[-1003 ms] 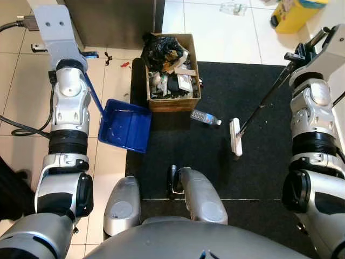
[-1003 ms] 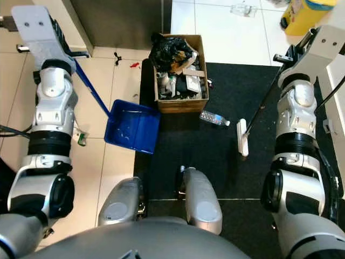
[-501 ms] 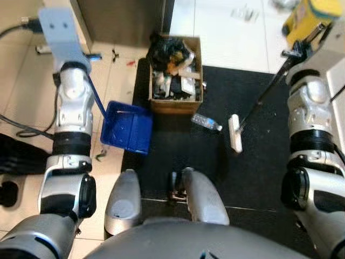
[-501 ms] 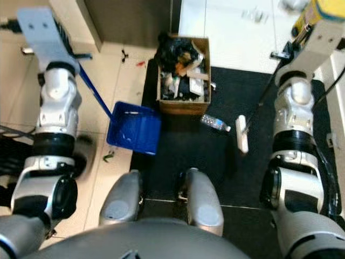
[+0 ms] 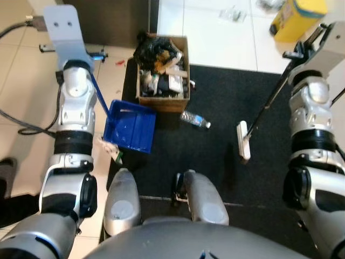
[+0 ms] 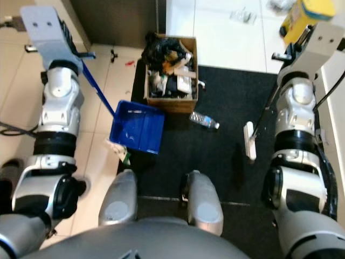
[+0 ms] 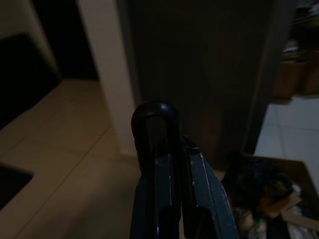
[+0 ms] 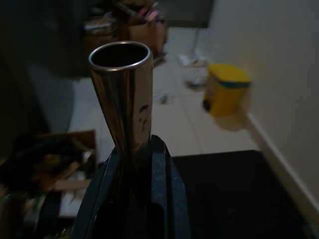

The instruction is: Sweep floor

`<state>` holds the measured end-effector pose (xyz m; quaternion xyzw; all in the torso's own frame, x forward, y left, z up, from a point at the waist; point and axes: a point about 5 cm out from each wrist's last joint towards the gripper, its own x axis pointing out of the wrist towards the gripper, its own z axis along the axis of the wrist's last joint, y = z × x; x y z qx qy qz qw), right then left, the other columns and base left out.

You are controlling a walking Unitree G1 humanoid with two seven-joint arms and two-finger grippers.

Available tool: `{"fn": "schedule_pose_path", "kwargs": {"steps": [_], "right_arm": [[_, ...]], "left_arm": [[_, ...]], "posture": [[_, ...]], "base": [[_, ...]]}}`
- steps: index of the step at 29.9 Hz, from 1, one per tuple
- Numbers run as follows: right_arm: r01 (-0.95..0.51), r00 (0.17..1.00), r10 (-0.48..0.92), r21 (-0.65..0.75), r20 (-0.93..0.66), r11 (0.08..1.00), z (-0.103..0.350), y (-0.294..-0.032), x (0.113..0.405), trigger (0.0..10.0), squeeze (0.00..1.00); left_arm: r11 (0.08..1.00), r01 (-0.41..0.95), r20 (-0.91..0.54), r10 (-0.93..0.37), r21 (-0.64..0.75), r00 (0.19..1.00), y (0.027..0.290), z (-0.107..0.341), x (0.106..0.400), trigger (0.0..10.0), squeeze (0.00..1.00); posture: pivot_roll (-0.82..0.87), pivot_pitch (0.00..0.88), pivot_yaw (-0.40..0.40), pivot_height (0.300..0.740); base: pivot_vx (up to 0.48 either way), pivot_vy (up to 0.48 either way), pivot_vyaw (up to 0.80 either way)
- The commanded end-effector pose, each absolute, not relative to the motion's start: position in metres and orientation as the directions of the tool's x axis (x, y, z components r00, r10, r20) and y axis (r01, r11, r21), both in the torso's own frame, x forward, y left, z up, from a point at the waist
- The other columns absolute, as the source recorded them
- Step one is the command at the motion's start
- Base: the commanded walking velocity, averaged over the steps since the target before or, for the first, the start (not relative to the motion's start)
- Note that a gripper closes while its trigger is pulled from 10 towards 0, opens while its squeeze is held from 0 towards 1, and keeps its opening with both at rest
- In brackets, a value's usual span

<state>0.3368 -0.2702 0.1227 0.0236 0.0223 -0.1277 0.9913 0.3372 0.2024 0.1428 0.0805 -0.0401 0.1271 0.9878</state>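
Gripping the broom (image 5: 245,139) handle, the right hand (image 8: 132,199) is clamped; its head hangs just above the black mat (image 5: 226,108). The left hand (image 7: 169,199) clamps the blue dustpan (image 5: 129,127) at the mat's left edge.

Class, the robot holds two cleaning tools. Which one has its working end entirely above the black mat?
The broom in the right end effector: its white head hangs just above the black mat. The blue dustpan straddles the mat's left edge.

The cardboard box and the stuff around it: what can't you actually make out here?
- Box: the jumbled contents are too small to name in the eye views, and too dark in the left wrist view.
- Litter on the far white tiles: too small to identify.
- Yellow bin: cut off by the top edge.
- Bottle: label too small to read.
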Motion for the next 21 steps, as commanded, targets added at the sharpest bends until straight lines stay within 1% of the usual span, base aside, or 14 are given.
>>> {"fn": "schedule_pose_path", "kwargs": {"steps": [1, 15, 21], "right_arm": [[0.27, 0.963, -0.27, 0.042, -0.009, 0.962, 0.1319, -0.2782, 0.3369, 10.0, 0.0], [0.261, 0.965, -0.261, 0.048, -0.007, 0.964, 0.1305, -0.2758, 0.3382, 10.0, 0.0], [0.259, 0.966, -0.259, 0.052, -0.006, 0.965, 0.13, -0.2749, 0.3386, 10.0, 0.0]], "left_arm": [[0.958, -0.24, 0.136, 0.22, 0.159, 0.966, 0.195, 0.1515, 0.3401, 10.0, 0.0], [0.955, -0.249, 0.129, 0.229, 0.163, 0.965, 0.1972, 0.1503, 0.3401, 10.0, 0.0], [0.954, -0.25, 0.128, 0.231, 0.165, 0.964, 0.1976, 0.1504, 0.3402, 10.0, 0.0]], "posture": [[0.13, 0.029, -0.063, 0.74], [0.13, 0.032, -0.063, 0.74], [0.14, 0.032, -0.061, 0.74]], "base": [[0.0, -0.431, 0.0], [0.0, -0.417, 0.0], [0.249, -0.404, 0.0]]}}
